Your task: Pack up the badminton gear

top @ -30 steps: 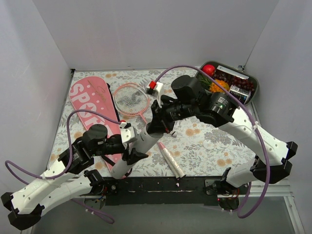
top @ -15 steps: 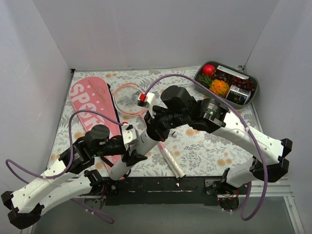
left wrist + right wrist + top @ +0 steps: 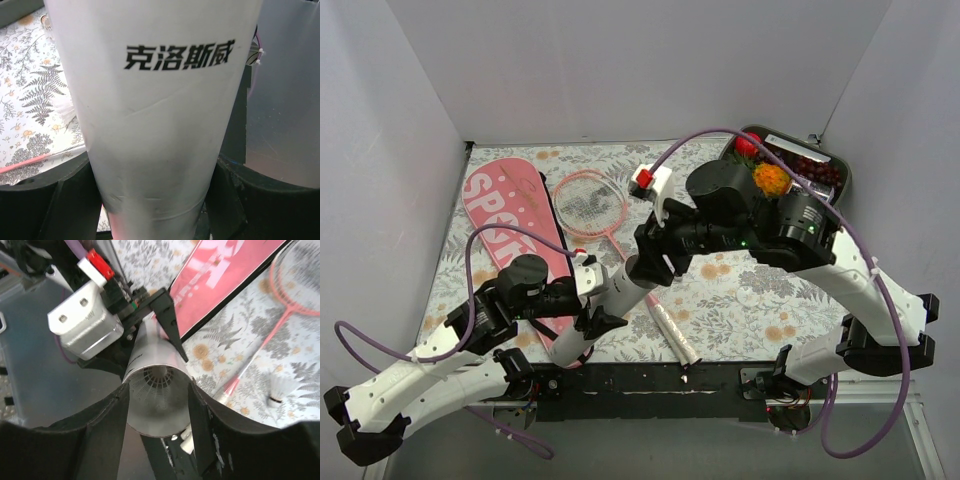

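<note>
At your far left the bag [image 3: 503,205] lies flat on the worktop [image 3: 750,300], letters up, its long axis running from the far left toward the near edge. Over its near end the left pincer [image 3: 582,308] is clamped round the lower part of the tube [image 3: 615,290]. The tube slants from near-left to far-right, with its open mouth at the far-right end. Just beside the bag lies the racket [image 3: 590,203]. Its head is toward the back and its shaft runs near-right under the tube and arms, so the white handle ends close to the near edge. The right pincer [image 3: 655,262] sits at the tube's mouth. In the right wrist view its fingers [image 3: 107,425] are opening on both sides of the rim, so it does not grasp the tube there. Only that view looks down the bore, where an inner shuttlecock [image 3: 157,382] shows its white ribbed skirt. It also shows a loose shuttlecock [image 3: 280,387] on the worktop beside the racket shaft, which the top view does not show. The left wrist view is nearly filled by the tube wall with black printed characters, dark fingers on either side at the bottom. At your far right the tray [image 3: 842,185] of fruit stands in the back corner, partly covered by the right arm, well apart from the gear.
</note>
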{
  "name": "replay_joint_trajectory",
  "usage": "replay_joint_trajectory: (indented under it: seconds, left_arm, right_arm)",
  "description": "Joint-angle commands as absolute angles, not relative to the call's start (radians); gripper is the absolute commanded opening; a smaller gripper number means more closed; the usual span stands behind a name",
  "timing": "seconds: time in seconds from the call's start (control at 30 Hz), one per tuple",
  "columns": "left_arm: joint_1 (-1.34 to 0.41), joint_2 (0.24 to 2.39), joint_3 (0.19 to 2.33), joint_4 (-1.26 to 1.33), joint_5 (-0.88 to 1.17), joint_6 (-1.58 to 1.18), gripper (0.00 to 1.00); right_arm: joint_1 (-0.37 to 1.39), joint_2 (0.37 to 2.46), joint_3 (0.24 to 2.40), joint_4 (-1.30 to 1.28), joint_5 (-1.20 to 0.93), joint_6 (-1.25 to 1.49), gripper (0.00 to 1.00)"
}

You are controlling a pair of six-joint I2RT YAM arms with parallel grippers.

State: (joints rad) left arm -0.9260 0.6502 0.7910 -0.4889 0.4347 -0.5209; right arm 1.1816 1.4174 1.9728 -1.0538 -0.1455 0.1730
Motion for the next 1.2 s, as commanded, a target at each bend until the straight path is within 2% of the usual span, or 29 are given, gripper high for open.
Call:
replay_joint_trajectory:
  seconds: [0.0,0.1,0.23,0.37,0.47,0.53,0.73,0.97,1.07,1.17]
  left_arm:
    - [-0.928,0.649,0.811,-0.443,0.440,-0.532,0.12]
    - [-0.928,0.643,0.807,-0.443,0.440,-0.534,0.12]
    - [-0.931,0.643,0.807,-0.443,0.439,-0.537,0.12]
    - [-0.931,0.641,0.810,-0.443,0.439,-0.534,0.11]
    - [-0.930,0.646,0.810,-0.443,0.440,-0.535,0.11]
    - [-0.931,0.646,0.810,-0.443,0.440,-0.534,0.11]
    - [-0.933,0.641,0.808,-0.445,0.433,-0.540,0.11]
    - [-0.933,0.620,0.813,-0.457,0.431,-0.558,0.12]
    - [-0.931,0.606,0.815,-0.456,0.433,-0.558,0.12]
    - [-0.933,0.589,0.813,-0.457,0.436,-0.558,0.12]
  right_arm:
    - [1.172,1.410,2.095,-1.097,0.032,0.173,0.59]
    - [1.120,1.373,2.105,-1.074,0.099,0.172,0.62]
    - [0.996,1.310,1.990,-1.000,0.147,0.147,0.64]
    - [0.755,1.247,1.659,-0.858,0.109,0.149,0.64]
    - [0.677,1.265,1.533,-0.750,0.133,0.176,0.63]
    - [0.666,1.319,1.461,-0.691,0.158,0.190,0.63]
    - [0.664,1.517,1.453,-0.627,0.176,0.227,0.60]
    - [0.663,1.664,1.439,-0.537,0.216,0.336,0.64]
    - [0.678,1.729,1.442,-0.517,0.172,0.391,0.64]
    - [0.722,1.790,1.482,-0.537,0.231,0.419,0.65]
